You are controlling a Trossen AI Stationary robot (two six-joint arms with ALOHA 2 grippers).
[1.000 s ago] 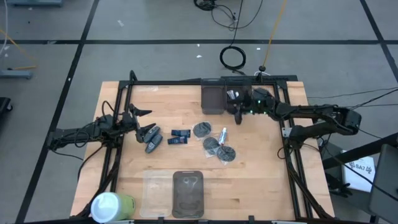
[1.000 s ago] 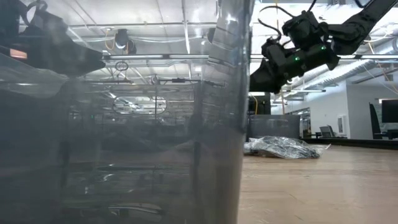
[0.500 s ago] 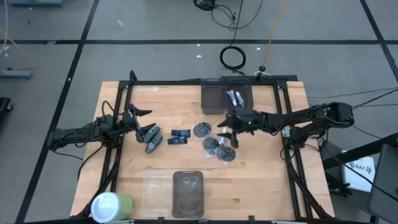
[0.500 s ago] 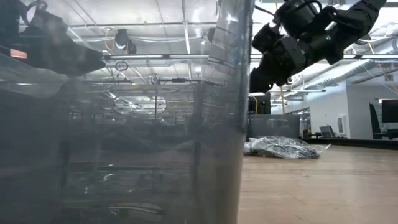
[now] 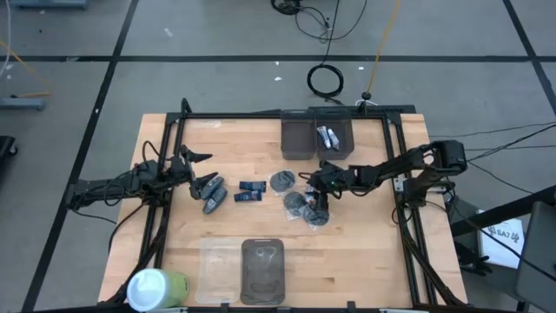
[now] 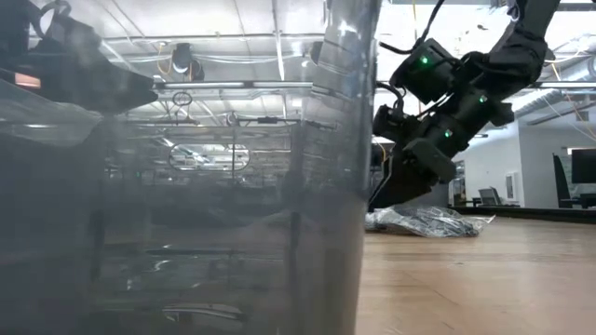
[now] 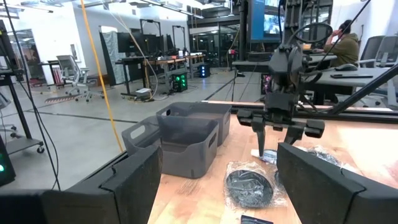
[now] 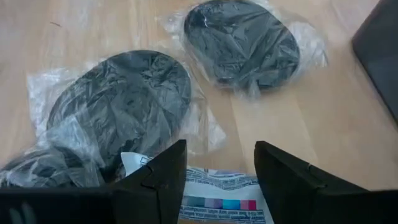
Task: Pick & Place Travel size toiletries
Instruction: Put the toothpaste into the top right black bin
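My right gripper [image 5: 318, 188] [image 8: 219, 149] is open and points down at the table's middle. Its fingers stand on either side of a small white tube [image 8: 225, 194] [image 5: 313, 184] with red and blue marks, not touching it. Three dark round packets [image 8: 123, 99] [image 8: 242, 38] [image 5: 317, 216] in clear wrap lie flat around the tube. Two dark blue packs [image 5: 251, 191] and grey oblong bottles [image 5: 211, 193] lie toward the table's left. My left gripper [image 5: 201, 169] waits open beside the bottles. More white tubes [image 5: 327, 135] lie in the far right bin.
Two dark bins [image 5: 298, 139] [image 7: 186, 134] stand side by side at the far edge. A clear tray and a grey lid [image 5: 262, 269] sit at the near edge. A white-and-green cylinder [image 5: 156, 289] stands at the near left corner. A see-through wall [image 6: 186, 186] fills the low view's left.
My right gripper has moved from beside the far bins toward the table's near edge and left, and has come down among the round packets. It has tipped over and now points down with its fingers astride the white tube. The left arm has kept still.
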